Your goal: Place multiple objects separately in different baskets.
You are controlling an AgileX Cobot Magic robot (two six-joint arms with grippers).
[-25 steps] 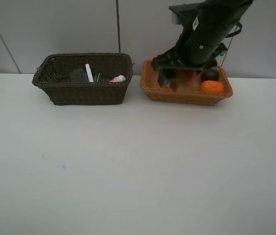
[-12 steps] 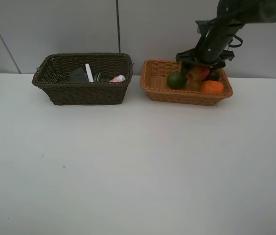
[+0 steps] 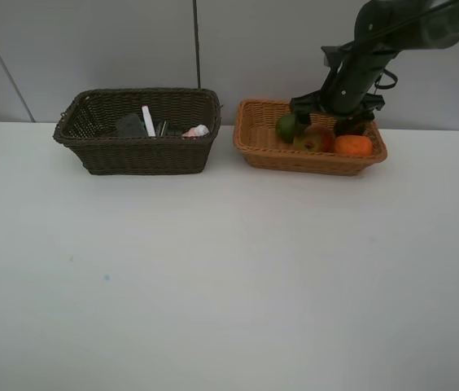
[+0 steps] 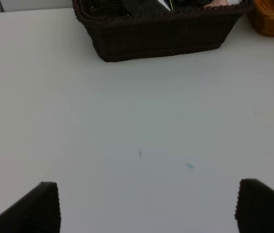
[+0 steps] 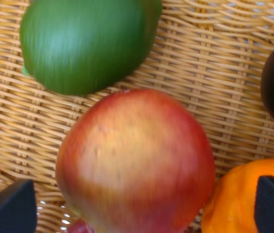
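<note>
From up high, the right gripper [image 3: 327,122] hangs over the tan basket [image 3: 254,147], pomegranate [image 3: 312,142] inside beside the orange [image 3: 353,145]. Its wrist view shows pads [image 5: 8,211] spread wide, fruit free: best lift straight up, avoiding the avocado [image 5: 83,41]. The left gripper [image 4: 146,206] gapes over bare table [image 4: 137,126], near the dark basket [image 4: 156,34].

R tool [image 5: 137,204] open, pomegranate [image 3: 312,142] dropped

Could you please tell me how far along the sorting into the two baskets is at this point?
Nearly finished. The dark brown basket holds the white marker and other small items. The tan basket holds green fruit, orange and pomegranate. The right gripper stands open over the pomegranate. Nothing remains on the table.
</note>
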